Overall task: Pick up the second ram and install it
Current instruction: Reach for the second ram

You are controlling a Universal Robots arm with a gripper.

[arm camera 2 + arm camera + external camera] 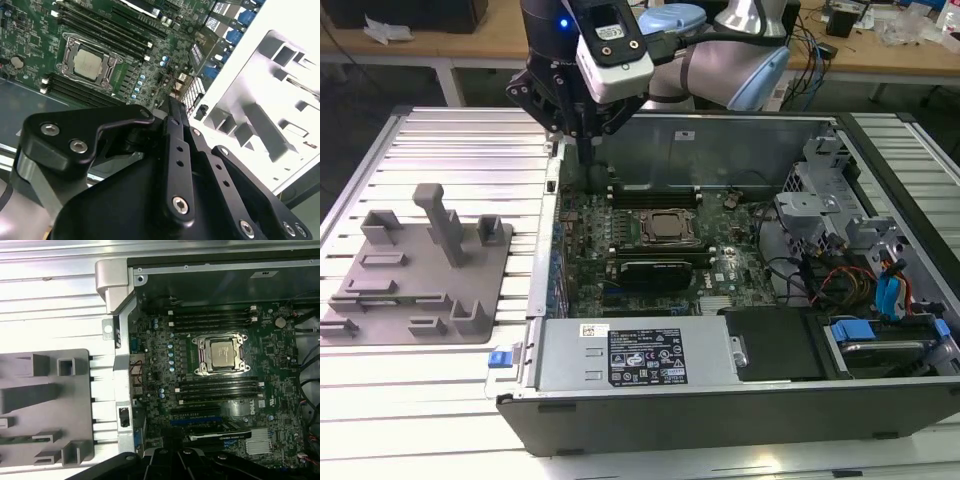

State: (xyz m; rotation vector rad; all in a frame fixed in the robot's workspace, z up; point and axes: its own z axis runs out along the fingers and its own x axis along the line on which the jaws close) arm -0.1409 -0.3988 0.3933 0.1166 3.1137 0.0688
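Slatted table (420, 140) | gripper (592, 150) over motherboard (585, 235), opening indiscernible | printed label (645, 357) on power supply (565, 365)

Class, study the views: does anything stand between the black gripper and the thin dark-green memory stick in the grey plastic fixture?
The gripper hangs over the open computer case's corner; the memory stick lies in the grey fixture outside it. Between them stand the case's silver side wall and, seemingly, the fixture's tall post; above those, nothing visible.
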